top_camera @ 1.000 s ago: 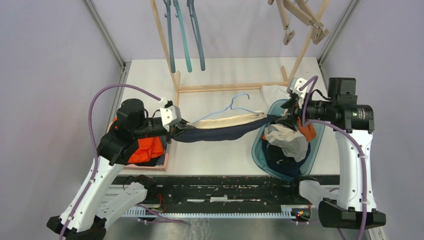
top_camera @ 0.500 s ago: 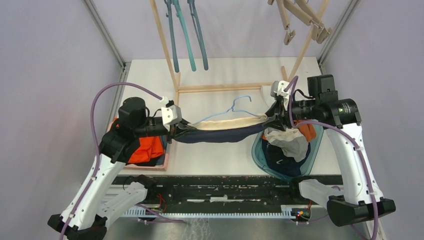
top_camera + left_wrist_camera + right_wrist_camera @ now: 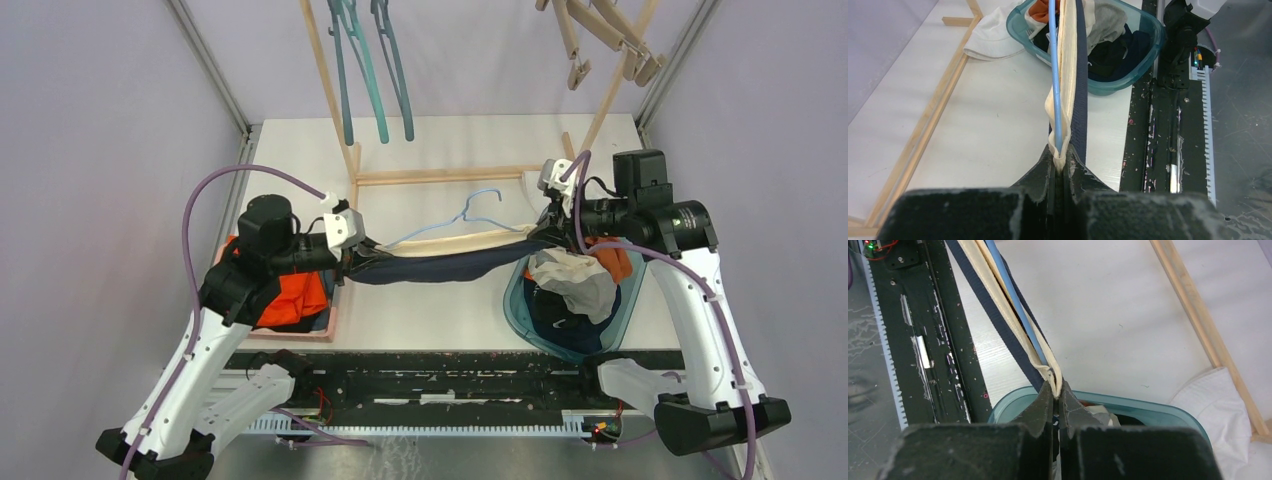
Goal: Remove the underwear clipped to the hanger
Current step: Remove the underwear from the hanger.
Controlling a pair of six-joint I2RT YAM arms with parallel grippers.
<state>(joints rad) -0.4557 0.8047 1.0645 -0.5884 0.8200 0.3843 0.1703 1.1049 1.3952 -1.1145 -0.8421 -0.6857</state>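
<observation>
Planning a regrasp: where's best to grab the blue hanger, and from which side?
Probably the hook: it stands clear of the cloth, jutting toward the far side at mid-span. Come down from the far side; the underwear wraps the bar below.

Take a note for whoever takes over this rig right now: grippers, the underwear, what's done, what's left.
Left gripper: shut on the left end of the navy underwear, at the blue hanger.
Right gripper: shut on its right end.
The underwear is stretched between both arms, cream waistband along the hanger.
Done: several garments lie in the teal basin.
Left: free this pair from the hanger, probably into the basin.
</observation>
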